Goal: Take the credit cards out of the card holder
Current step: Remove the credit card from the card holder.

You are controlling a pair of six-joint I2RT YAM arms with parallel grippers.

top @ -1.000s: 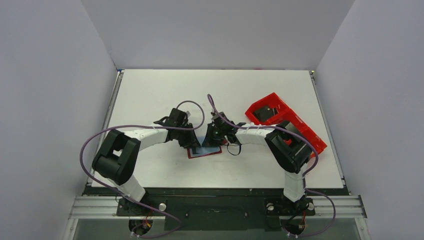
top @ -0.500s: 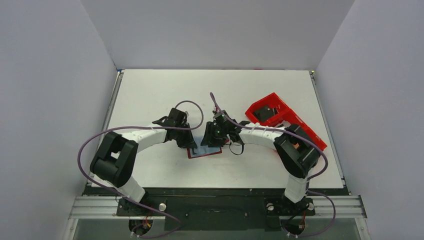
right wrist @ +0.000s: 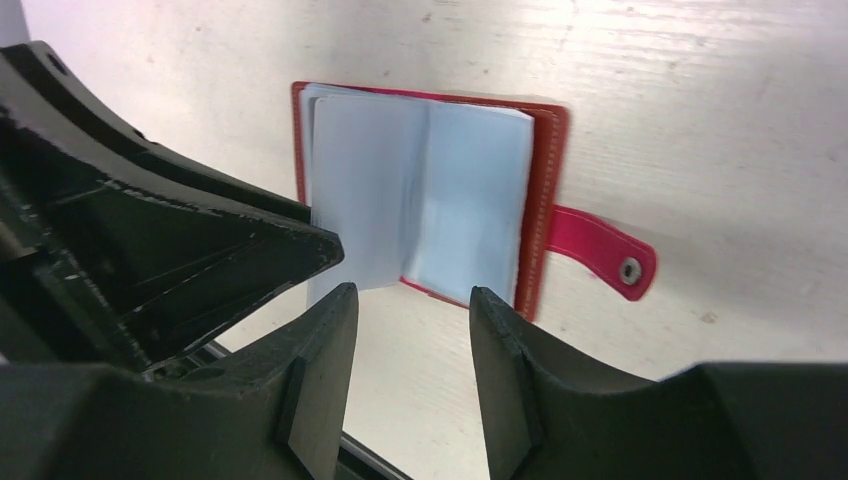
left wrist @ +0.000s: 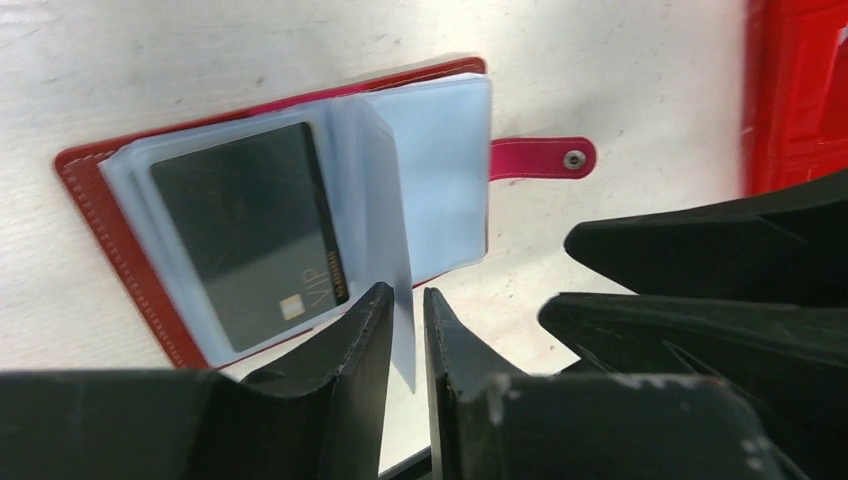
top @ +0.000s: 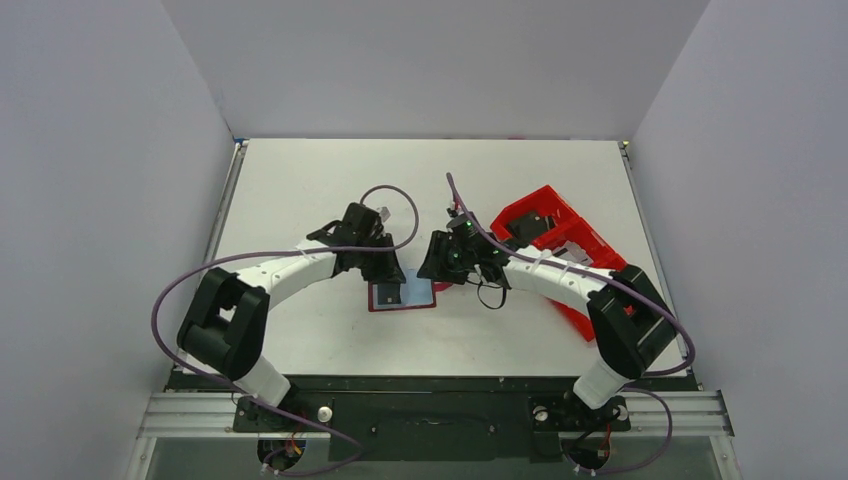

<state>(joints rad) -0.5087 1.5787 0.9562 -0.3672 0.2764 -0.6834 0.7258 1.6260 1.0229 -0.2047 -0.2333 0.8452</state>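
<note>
The card holder (top: 403, 296) lies open on the table, dark red with pale plastic sleeves (right wrist: 470, 190). In the left wrist view one credit card (left wrist: 245, 230), dark with "VIP" and a gold chip, sits inside a sleeve on the holder's (left wrist: 80, 170) left half. A loose sleeve leaf (left wrist: 395, 250) stands up from the middle, between the fingers of my left gripper (left wrist: 407, 300); the jaws are a narrow slit apart, with a gap beside the leaf. My right gripper (right wrist: 410, 300) hovers open just off the holder's (right wrist: 545, 200) edge, holding nothing. No other card shows.
The holder's strap with its snap (left wrist: 545, 158) points toward a bright red compartment tray (top: 560, 240) at the right, under the right arm. That tray's wall (left wrist: 800, 90) shows in the left wrist view. Both grippers (top: 390, 270) (top: 440, 262) are close together.
My right gripper has opened and drawn back to the right, off the holder. The left gripper shifted slightly up and right, and the open holder now shows.
</note>
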